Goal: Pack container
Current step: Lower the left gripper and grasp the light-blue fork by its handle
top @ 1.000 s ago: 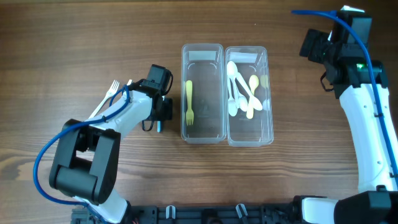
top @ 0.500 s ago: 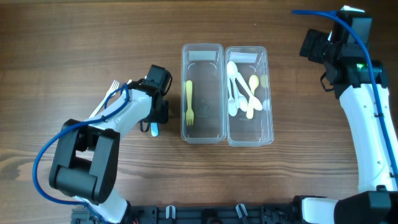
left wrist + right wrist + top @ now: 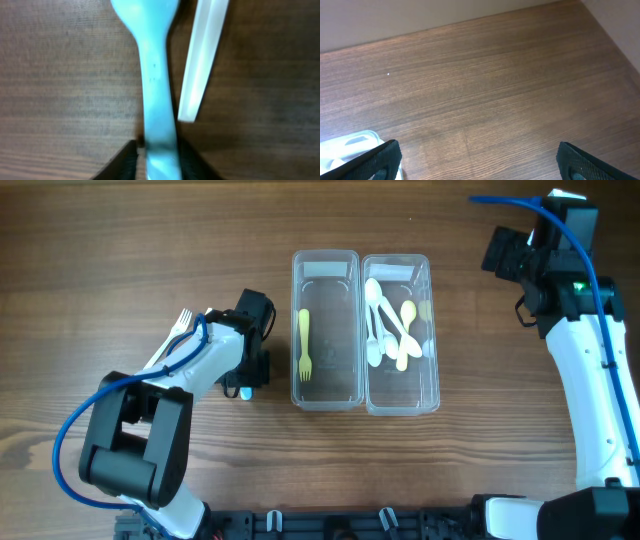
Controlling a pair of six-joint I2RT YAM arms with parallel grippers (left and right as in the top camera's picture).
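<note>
Two clear containers stand side by side mid-table. The left container holds a yellow fork. The right container holds several white and yellow spoons. My left gripper is low on the table left of the containers, partly open around the handle of a light blue spoon, whose tip shows in the overhead view. A white utensil handle lies beside it. My right gripper is open and empty at the far right, above bare wood.
A white fork lies on the table under my left arm. A corner of the right container shows at the lower left of the right wrist view.
My left gripper has slid back along the table, toward the front edge, with the blue spoon now showing below it. The right arm has not moved.
</note>
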